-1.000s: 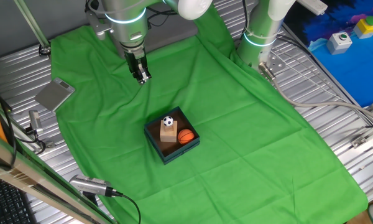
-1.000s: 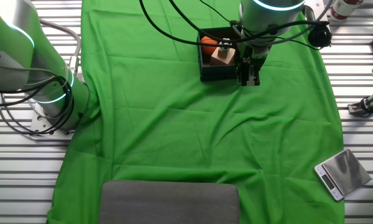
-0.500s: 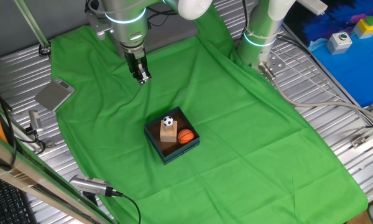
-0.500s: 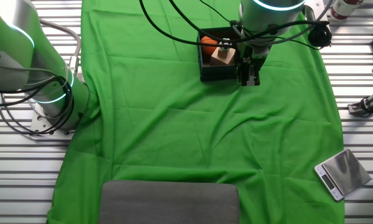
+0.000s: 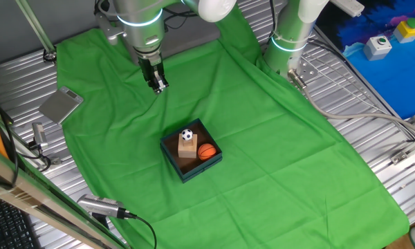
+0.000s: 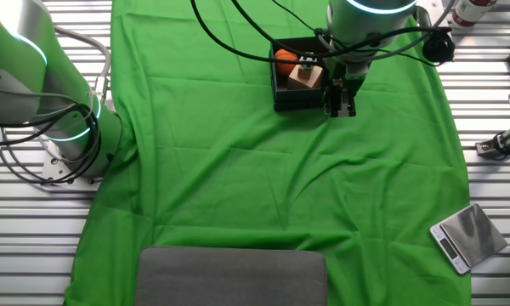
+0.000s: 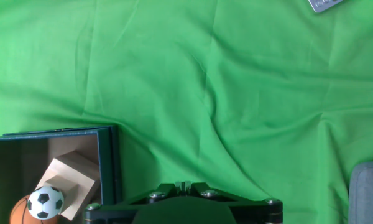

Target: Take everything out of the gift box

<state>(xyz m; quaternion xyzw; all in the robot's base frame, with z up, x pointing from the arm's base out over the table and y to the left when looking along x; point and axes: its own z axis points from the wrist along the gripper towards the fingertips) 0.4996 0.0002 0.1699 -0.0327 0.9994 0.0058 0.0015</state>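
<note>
Green cloth, full box: the pincer (image 5: 159, 86) hangs above the covered counter (image 5: 283, 138), holding nothing, its fingers close together though how far apart cannot be told.

Well off to one side of the pincer and lower down sits the gift box (image 5: 191, 151), all three toys inside: soccer ball (image 5: 187, 135), wooden block (image 5: 187, 146) and basketball (image 5: 206, 151). In the hand view the box (image 7: 105, 168) lies at the lower left, so the pincer is not yet over it. Judged from this, nothing has been removed; a clean first pick would mean centring over one toy, opening wide enough to straddle it, and descending clear of the box walls. The balls may roll under uneven contact.
</note>
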